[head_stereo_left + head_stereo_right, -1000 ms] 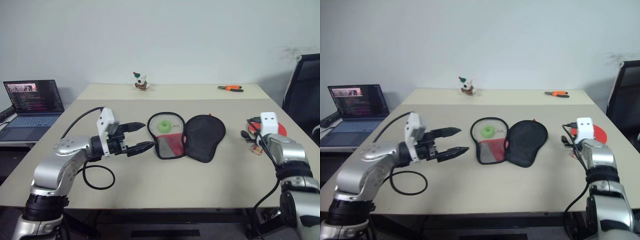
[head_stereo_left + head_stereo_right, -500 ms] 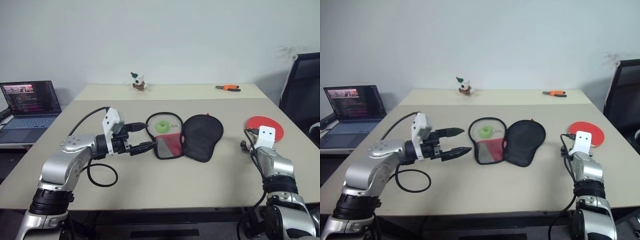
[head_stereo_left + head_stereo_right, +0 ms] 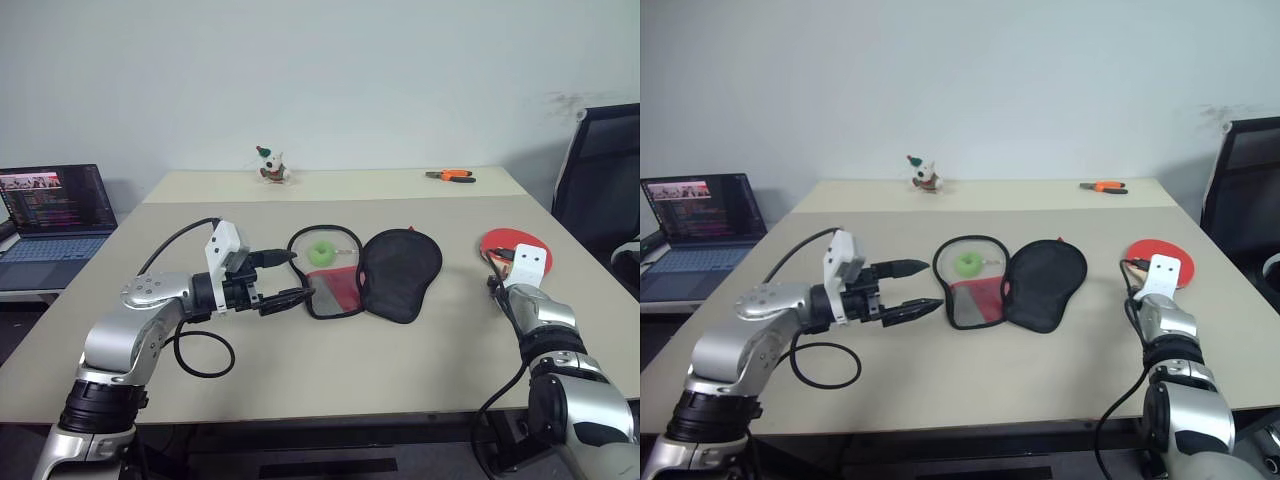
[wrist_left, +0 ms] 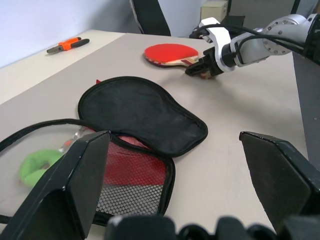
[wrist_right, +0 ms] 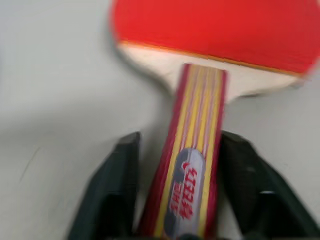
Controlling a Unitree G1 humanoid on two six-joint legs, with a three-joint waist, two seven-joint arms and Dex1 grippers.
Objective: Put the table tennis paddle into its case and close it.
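**Right gripper straddling the paddle handle at the right edge of the tabletop**

The table tennis paddle [image 5: 200, 165] is lying flat near the right edge of the tabletop [image 3: 300, 370], red face up; its handle is pointing back toward the robot and its round blade is lying farther away, so the long axis is running roughly in line with the right forearm; the right gripper [image 5: 187, 220] is sitting directly over the handle's near end, with one black finger on each side of it; the jaws are standing partly closed, and a narrow gap is showing between each finger and the wood, so a firm grip is not yet confirmed; the right arm is by far the nearer one to the paddle.

The case [image 3: 375, 275] is lying open near the middle of the tabletop, well apart from the paddle and to its left; the black flap is folded out to the right, and the red mesh panel and zipper rim are facing up; a green ring-shaped tag [image 3: 321, 253] is resting on the far half of the open case.

The left gripper [image 3: 918, 290] is hovering level just beside the case's left rim, jaws fully spread and holding nothing.

Judgement: the coming move is calling for the fingers to finish closing across the handle; the lift and carry leftward to the case are depending on that axis alignment.
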